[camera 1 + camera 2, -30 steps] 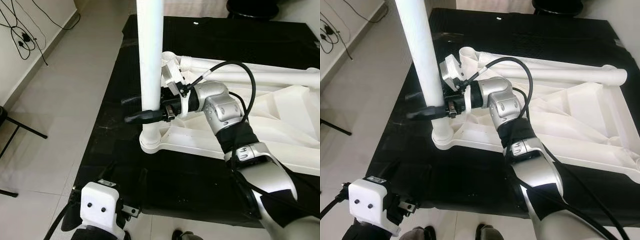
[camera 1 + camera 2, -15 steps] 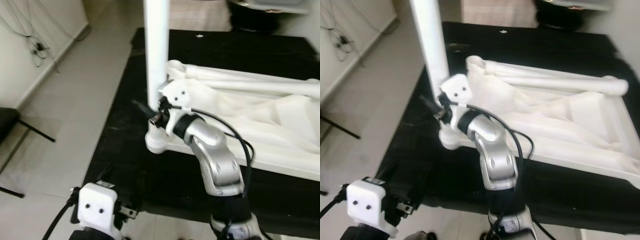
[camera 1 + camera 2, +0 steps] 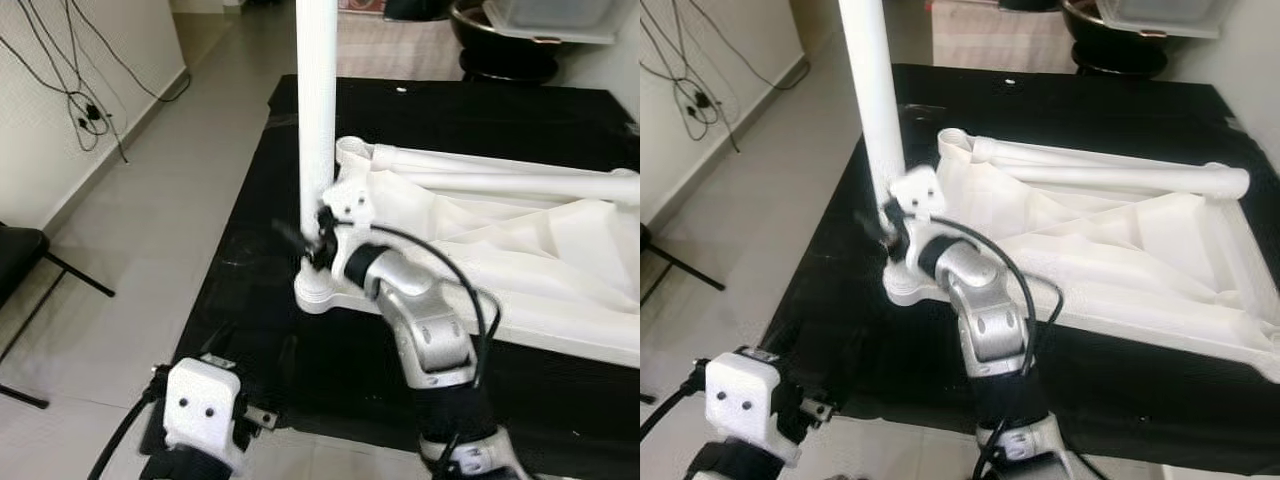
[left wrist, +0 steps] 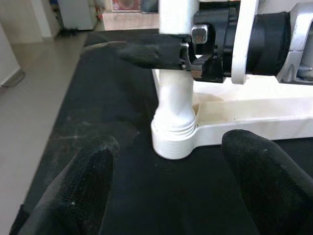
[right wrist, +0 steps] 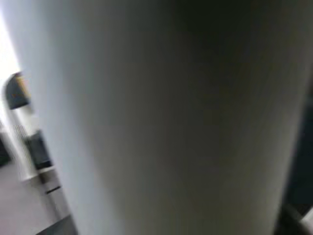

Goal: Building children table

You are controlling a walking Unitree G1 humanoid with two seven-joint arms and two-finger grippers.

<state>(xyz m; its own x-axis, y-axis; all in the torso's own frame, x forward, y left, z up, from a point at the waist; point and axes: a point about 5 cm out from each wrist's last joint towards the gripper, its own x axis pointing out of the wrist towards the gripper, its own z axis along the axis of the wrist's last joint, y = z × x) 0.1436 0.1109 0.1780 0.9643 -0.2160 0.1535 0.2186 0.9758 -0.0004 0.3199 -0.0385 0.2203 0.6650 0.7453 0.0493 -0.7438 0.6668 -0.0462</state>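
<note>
Gripping the upright table leg (image 3: 317, 110) just above its socket, our right gripper (image 3: 303, 238) seems clamped around it, though blur hides the fingertips. The upturned tabletop (image 3: 520, 260) lies at three o'clock. Our left gripper (image 4: 171, 186) hangs spread at seven o'clock.

Right pincer (image 3: 305, 240) rotated around leg (image 3: 317, 120)

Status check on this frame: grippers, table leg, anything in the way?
Right gripper clamped on upright table leg above its corner socket. Left gripper open, low, facing the socket. Nothing blocking.
</note>
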